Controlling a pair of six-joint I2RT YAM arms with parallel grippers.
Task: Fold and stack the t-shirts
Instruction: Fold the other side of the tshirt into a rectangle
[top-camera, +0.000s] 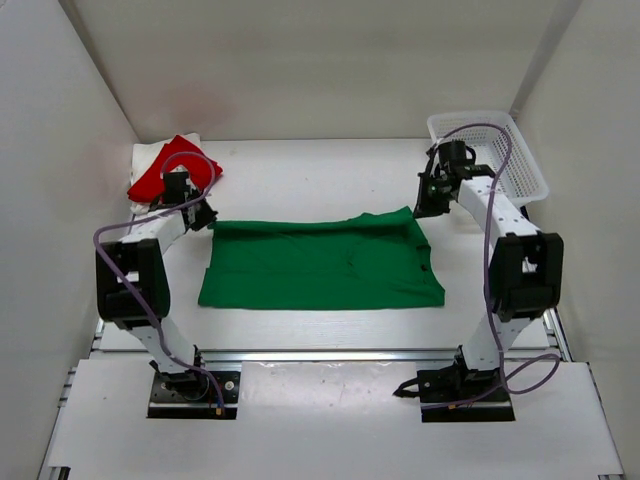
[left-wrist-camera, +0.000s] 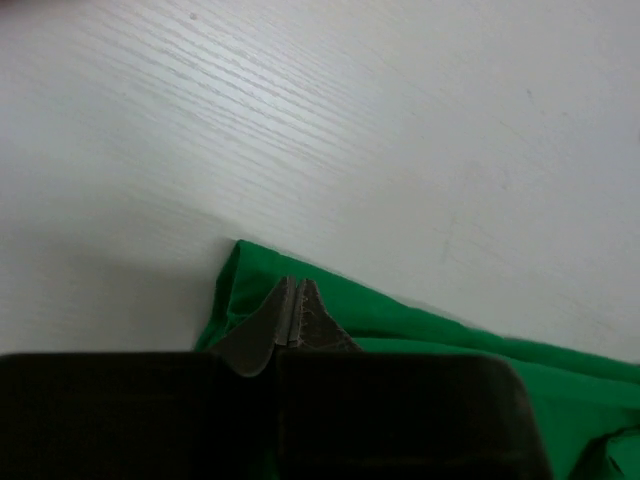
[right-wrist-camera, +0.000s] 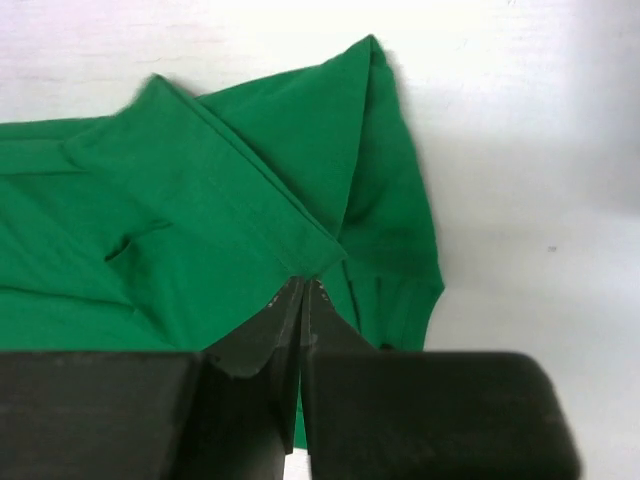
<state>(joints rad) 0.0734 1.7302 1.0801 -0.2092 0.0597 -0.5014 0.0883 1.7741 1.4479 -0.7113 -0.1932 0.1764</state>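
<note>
**A:** So, on the white table (top-camera: 320, 170), where does the green t-shirt (top-camera: 320, 265) lie?
**B:** Mid-table, spread as a wide, slightly rumpled rectangle. The red t-shirt (top-camera: 160, 172) sits folded on the cream-white t-shirt (top-camera: 146, 154) in the far left corner.
**A:** How will it handle?
**B:** It's soft, light and limp, so I'd expect sag between grips. Hold the far corners.
**A:** And the grippers?
**B:** The left gripper (left-wrist-camera: 293, 310) pinches the far left corner. The right gripper (right-wrist-camera: 303, 298) pinches a fold at the far right one.

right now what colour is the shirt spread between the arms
Plain green shirt, clearest from the top view.
</note>
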